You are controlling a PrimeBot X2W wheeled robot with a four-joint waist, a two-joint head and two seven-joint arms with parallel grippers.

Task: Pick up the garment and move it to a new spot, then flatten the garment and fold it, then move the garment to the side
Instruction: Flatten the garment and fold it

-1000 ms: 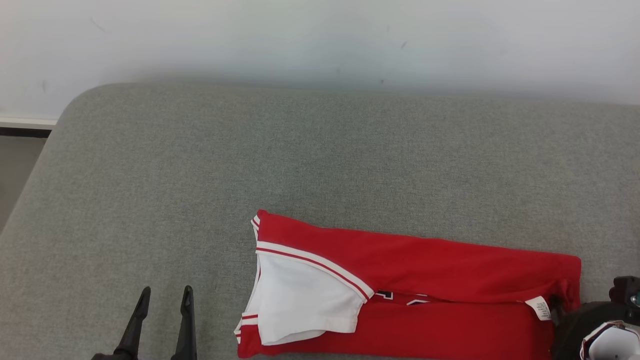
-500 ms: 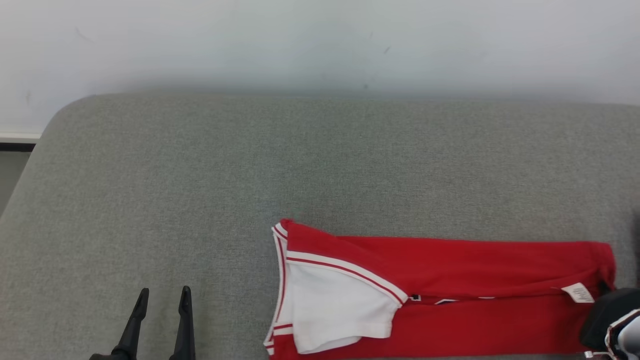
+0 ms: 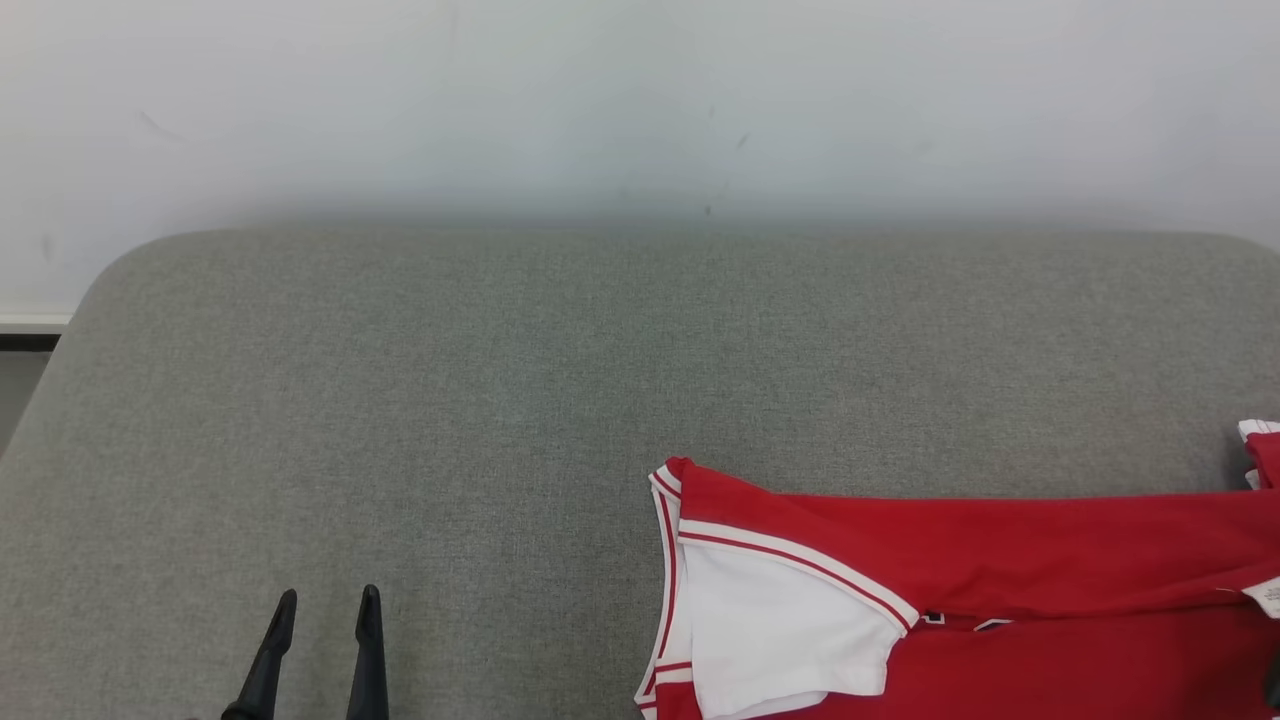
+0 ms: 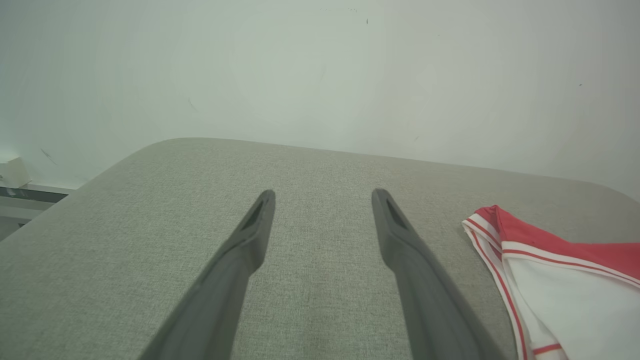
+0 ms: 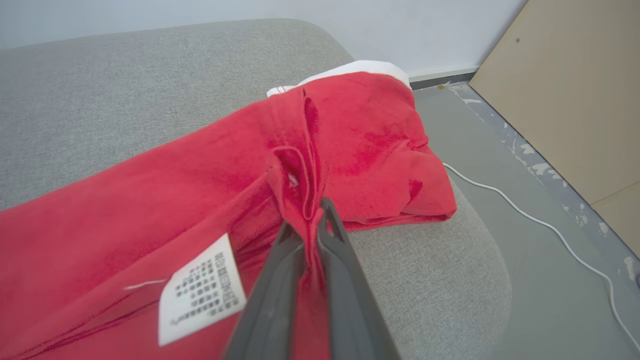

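Between the closed fingers of your right gripper (image 5: 311, 220) a fold of the red garment (image 5: 150, 200) is pinched, the cloth lying at the right end of the grey cushion (image 3: 400, 400), apart from your left gripper (image 3: 329, 593), whose fingers stand spread.

A bare test room: grey padded bench (image 3: 400, 400) against a scuffed white wall (image 3: 600, 100), loose cable (image 5: 487, 189) on painted floor (image 5: 560, 310).
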